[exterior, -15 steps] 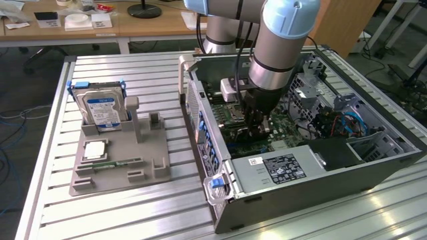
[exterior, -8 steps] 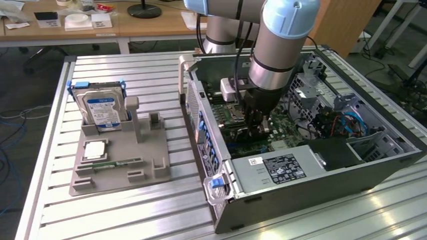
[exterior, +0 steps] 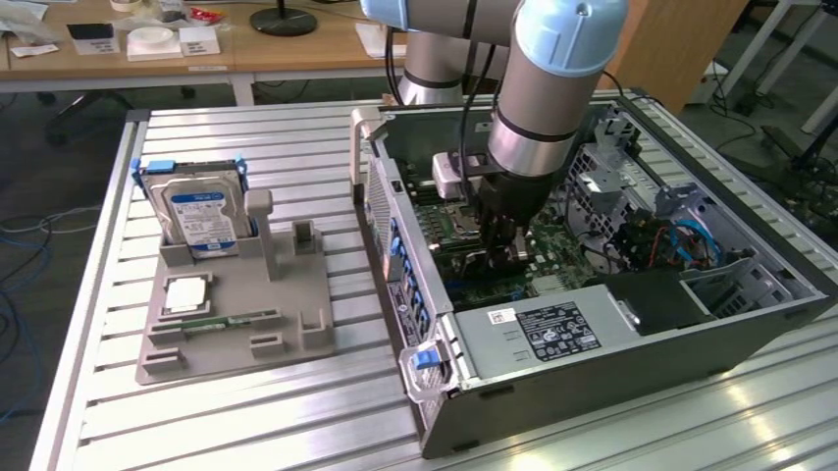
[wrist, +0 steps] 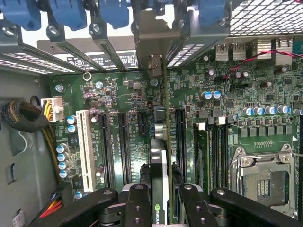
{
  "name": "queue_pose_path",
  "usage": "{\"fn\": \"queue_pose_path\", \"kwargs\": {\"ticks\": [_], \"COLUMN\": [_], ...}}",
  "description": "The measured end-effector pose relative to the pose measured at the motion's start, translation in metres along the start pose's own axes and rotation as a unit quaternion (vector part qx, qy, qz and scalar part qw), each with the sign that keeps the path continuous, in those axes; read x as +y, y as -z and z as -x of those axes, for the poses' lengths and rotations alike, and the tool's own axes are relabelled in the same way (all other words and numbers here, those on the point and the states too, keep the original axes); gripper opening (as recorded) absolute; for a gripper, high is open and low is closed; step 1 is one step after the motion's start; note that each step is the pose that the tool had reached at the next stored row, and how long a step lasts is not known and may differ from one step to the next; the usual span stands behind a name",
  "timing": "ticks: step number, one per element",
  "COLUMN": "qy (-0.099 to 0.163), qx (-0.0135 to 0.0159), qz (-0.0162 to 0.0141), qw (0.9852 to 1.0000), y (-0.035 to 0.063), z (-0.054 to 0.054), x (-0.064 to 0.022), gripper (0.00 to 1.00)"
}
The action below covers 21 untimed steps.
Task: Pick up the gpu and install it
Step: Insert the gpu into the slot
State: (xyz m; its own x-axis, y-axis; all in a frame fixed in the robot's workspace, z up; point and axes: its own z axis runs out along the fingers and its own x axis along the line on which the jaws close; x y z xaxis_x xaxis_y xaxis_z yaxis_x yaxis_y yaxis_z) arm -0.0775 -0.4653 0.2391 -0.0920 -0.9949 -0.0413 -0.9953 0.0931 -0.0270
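Note:
My gripper point(wrist: 163, 201) is down inside the open computer case point(exterior: 733, 324), shut on the gpu point(wrist: 160, 142). I see the card edge-on: a thin dark board with a logo near my black fingers point(wrist: 139, 203). Its silver bracket point(wrist: 152, 42) stands at the case's rear slot openings. The card stands upright over the green motherboard point(wrist: 128, 94), in line with the long black slots point(wrist: 124, 146); whether it sits in a slot I cannot tell. In the exterior view the gripper point(exterior: 504, 257) reaches down over the motherboard point(exterior: 556, 257) and hides the card.
A grey fixture point(exterior: 282, 324) on the slatted table at the exterior view's left holds a hard drive point(exterior: 196, 211) and a memory stick point(exterior: 216, 321). Inside the case are the power supply point(exterior: 563, 329), CPU socket point(wrist: 265, 182), a white slot point(wrist: 85, 146) and blue slot latches point(wrist: 66, 14).

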Motion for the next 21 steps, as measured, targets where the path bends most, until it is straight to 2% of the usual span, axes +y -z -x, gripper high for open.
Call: {"fn": "queue_pose_path", "kwargs": {"ticks": [18,19,20,21], "qy": [0.0,-0.001,-0.001,-0.001], "qx": [0.0,-0.0009,-0.0005,-0.0004], "qz": [0.0,0.0003,0.0,-0.0001], "qw": [1.0,1.0,1.0,1.0], "y": [-0.0013,-0.0018,-0.0017,-0.0017], "z": [0.0011,0.0013,0.0012,0.0012], "x": [0.002,0.0025,0.0024,0.0023], "gripper": [0.27,0.28,0.28,0.35]}}
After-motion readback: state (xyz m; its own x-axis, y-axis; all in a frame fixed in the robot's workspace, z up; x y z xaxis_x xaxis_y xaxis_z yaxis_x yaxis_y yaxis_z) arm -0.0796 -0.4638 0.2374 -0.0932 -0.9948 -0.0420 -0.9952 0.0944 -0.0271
